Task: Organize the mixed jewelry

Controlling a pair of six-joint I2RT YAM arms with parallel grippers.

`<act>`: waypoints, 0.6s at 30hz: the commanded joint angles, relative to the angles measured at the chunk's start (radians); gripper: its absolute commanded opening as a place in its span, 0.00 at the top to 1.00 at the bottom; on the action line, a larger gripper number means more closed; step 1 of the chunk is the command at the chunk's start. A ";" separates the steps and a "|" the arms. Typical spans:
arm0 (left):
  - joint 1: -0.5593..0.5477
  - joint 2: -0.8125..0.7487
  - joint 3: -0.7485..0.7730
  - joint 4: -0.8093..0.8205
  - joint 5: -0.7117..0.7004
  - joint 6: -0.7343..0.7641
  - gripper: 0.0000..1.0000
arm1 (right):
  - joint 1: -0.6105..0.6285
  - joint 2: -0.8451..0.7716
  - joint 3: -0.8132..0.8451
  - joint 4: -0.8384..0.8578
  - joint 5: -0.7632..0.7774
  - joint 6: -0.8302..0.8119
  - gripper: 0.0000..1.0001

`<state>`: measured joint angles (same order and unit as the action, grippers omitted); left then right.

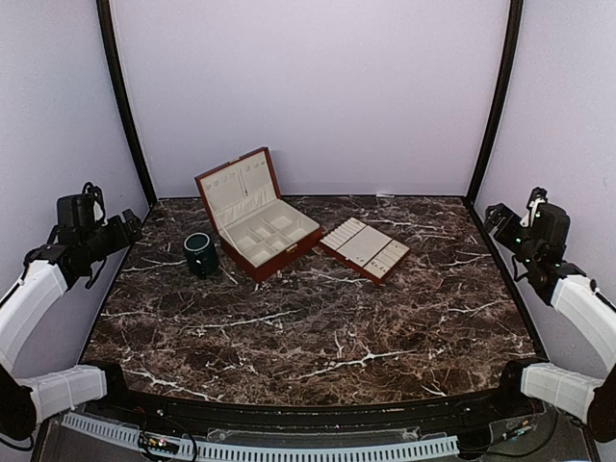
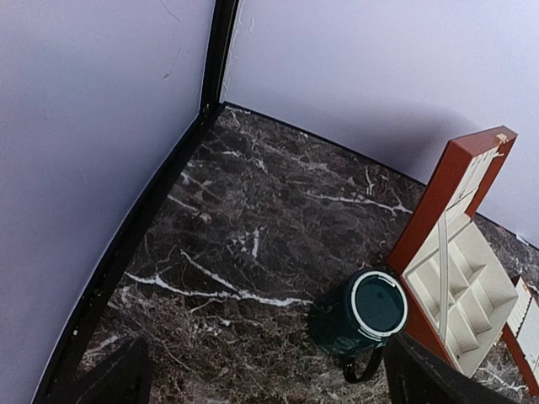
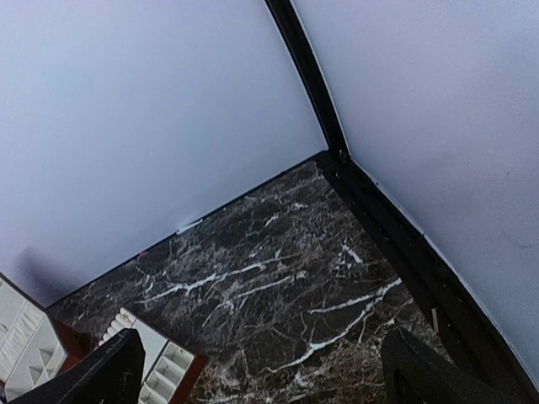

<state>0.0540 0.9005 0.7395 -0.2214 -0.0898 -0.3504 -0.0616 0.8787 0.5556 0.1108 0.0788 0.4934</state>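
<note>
On the bench (image 1: 318, 327) — dark marble with white veins — three items sit toward the far edge.

Wooden box (image 1: 258, 219): red-brown, lid open and tilted back, cream lining, bottom split into small compartments.

Tray (image 1: 365, 248): flat, with cream-lined compartments, just right of the box. Whether the two touch cannot be told.

Cup (image 1: 200, 254): dark green, upright, just left of the box. The left wrist view looks down into it; the inside reads dark and any contents cannot be told.

Jewelry: not resolvable in any view — at this size no piece can be made out on the bench, in the box, on the tray or in the cup.

Left gripper (image 1: 131, 227): held above the bench's left edge, well apart from the cup. Its wrist view shows the fingers (image 2: 114, 379) at the two lower corners, spread wide with nothing between them.

Right gripper (image 1: 495, 216): held above the bench's right edge, well apart from the tray. Its fingers (image 3: 97, 374) are likewise spread wide, holding nothing.
</note>
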 commanded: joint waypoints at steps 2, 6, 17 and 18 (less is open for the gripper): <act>0.001 0.030 0.078 -0.132 0.029 0.063 0.01 | 0.000 0.015 0.062 -0.137 -0.105 -0.023 0.01; 0.000 0.013 0.081 -0.113 0.138 0.171 0.01 | 0.008 0.036 0.077 -0.170 -0.163 -0.046 0.01; -0.004 -0.004 0.031 -0.038 0.344 0.273 0.01 | 0.400 0.229 0.232 -0.265 -0.175 -0.107 0.17; -0.003 -0.006 0.017 -0.026 0.355 0.282 0.01 | 0.463 0.248 0.236 -0.256 -0.162 -0.098 0.17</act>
<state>0.0540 0.9112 0.7902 -0.2867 0.1692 -0.1242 0.2226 1.0775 0.7547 -0.1349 -0.1020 0.3946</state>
